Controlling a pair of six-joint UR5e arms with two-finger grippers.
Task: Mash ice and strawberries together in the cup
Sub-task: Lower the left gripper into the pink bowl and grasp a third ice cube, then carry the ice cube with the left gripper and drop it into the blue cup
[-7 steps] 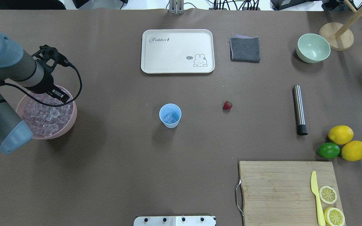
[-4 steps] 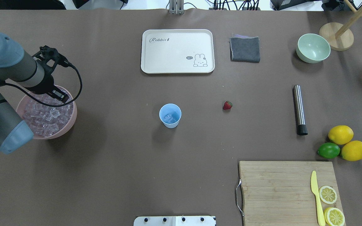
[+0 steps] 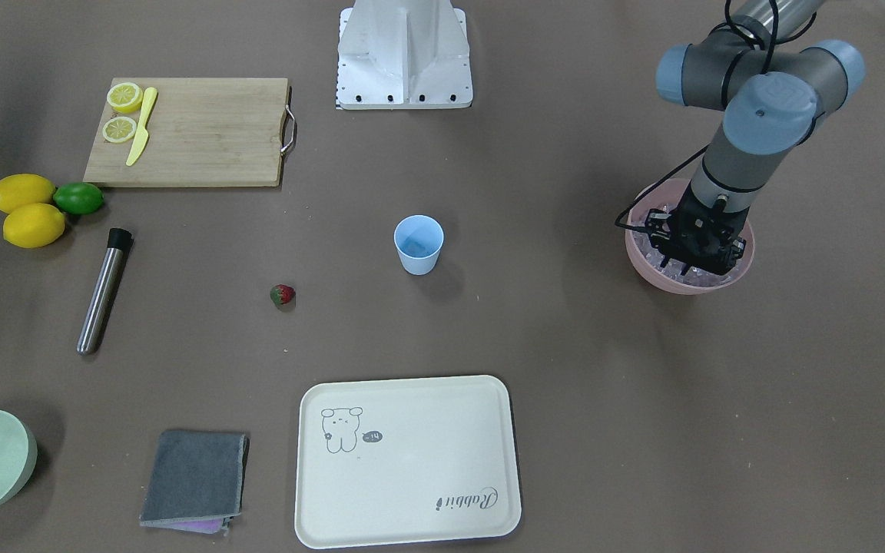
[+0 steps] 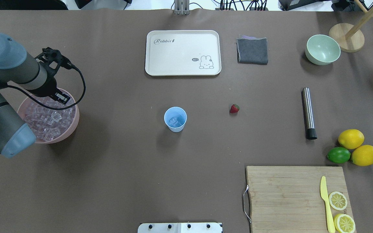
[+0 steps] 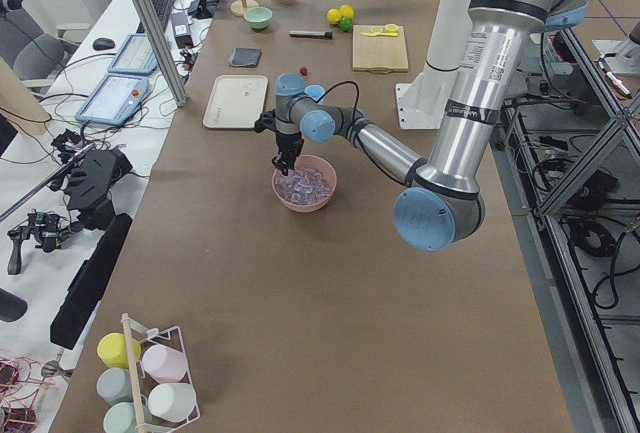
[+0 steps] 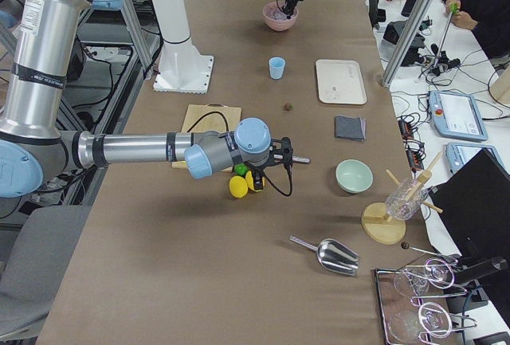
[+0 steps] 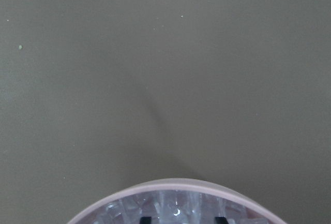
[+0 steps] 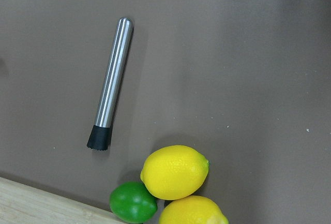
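Observation:
The light blue cup point(image 4: 175, 119) stands mid-table with a few ice cubes point(image 4: 174, 121) in it. The red strawberry point(image 4: 234, 108) lies on the table to its right. A pink bowl point(image 4: 72, 125) at the left holds many ice cubes point(image 4: 47, 121). My left gripper point(image 4: 62, 97) points down into the far side of this bowl. In the left wrist view its fingertips point(image 7: 146, 219) stand apart among the ice, but it is closing. My right gripper point(image 6: 267, 162) shows in the exterior right view, above the lemons. I cannot tell whether it is open or shut.
A steel muddler point(image 4: 308, 113) lies right of the strawberry, near two lemons point(image 4: 351, 138) and a lime point(image 4: 338, 155). A cutting board point(image 4: 287, 194) with knife and lemon slices is front right. A white tray point(image 4: 182, 52), grey cloth point(image 4: 253, 51) and green bowl point(image 4: 322, 49) sit at the back.
My left arm has sunk very slightly, its gripper closing, over the pink bowl. Nothing else has moved.

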